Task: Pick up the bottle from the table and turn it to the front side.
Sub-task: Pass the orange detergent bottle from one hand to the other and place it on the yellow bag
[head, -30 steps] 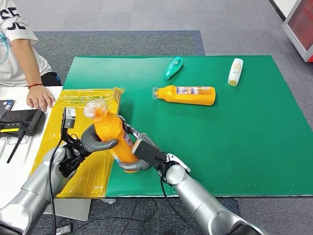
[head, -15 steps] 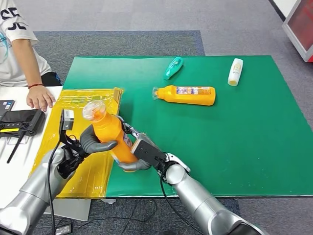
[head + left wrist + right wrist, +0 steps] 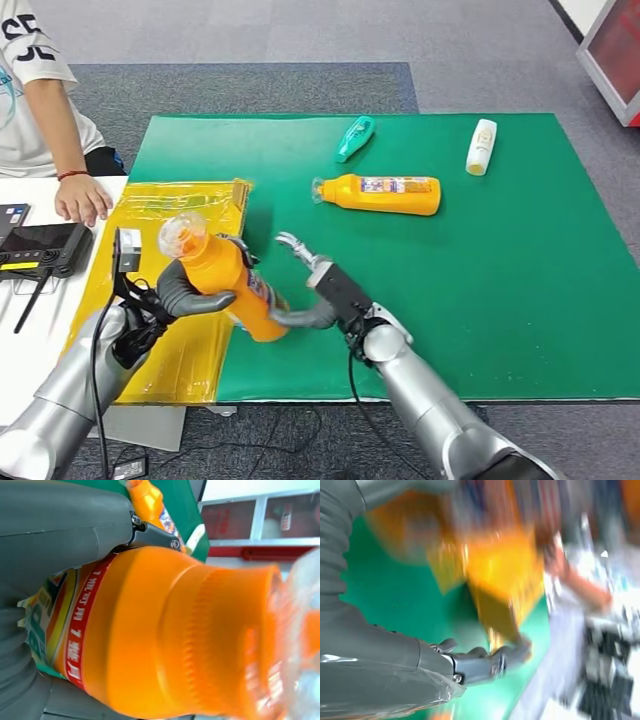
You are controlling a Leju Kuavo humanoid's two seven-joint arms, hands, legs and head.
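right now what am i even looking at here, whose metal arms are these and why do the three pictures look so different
They belong to a humanoid robot with two silver arms. The wide picture is from its head, looking down at a table with a green mat. The other two come from cameras at its wrists, so they look turned and blurry.

Its left hand holds an orange bottle with a clear cap, lifted off the table. Its right hand is open, fingers spread, with its thumb by the bottle's base.

On the mat lie a second orange bottle, a teal bottle and a white bottle. A yellow box stands on the mat's left end, and a person's hand rests nearby.
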